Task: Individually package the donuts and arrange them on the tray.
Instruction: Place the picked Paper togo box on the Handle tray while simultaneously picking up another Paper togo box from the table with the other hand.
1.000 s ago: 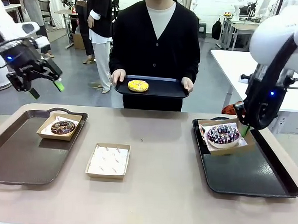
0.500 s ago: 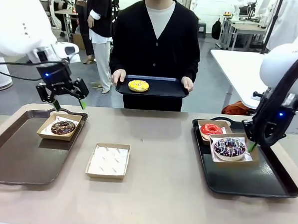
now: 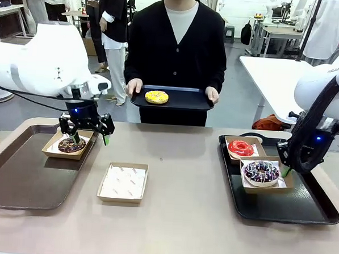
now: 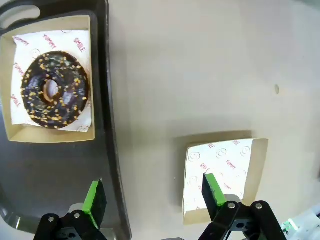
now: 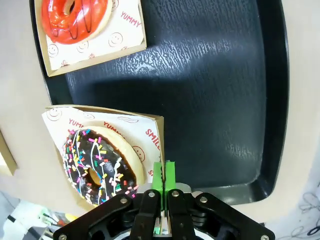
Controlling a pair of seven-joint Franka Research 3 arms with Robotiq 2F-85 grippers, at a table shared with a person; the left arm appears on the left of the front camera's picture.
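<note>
On the left tray [image 3: 19,176] a chocolate donut [image 3: 72,144] flecked with golden crumbs sits in the left box [image 3: 53,149], a paper-lined cardboard box at the tray's far right corner. The left gripper [image 3: 90,139] hangs just above the tray's right rim with its jaws spread wide and nothing between them; the donut lies at its 8 o'clock, close but not touched. In the left wrist view that donut [image 4: 54,89] shows at 10 o'clock from the gripper [image 4: 155,195]. The empty box [image 4: 222,175] on the bare table lies at 2 o'clock, partly under one green finger [image 4: 212,189].

Across the table, at 12 o'clock, a person holds a dark tray [image 3: 185,99] with a yellow donut [image 3: 157,97] on it.

On the right tray [image 3: 301,208] the red-glazed donut [image 3: 240,146] rests in the far box [image 3: 256,151]. In front of it the sprinkled donut [image 3: 261,171] rests in the near box [image 3: 268,188]. The right gripper [image 3: 286,172] is clamped shut, its pads pinching that box's right rim, so the sprinkled donut lies at its 9 o'clock. In the right wrist view the donut [image 5: 100,165] lies at 9 o'clock from the closed gripper [image 5: 163,175].
</note>
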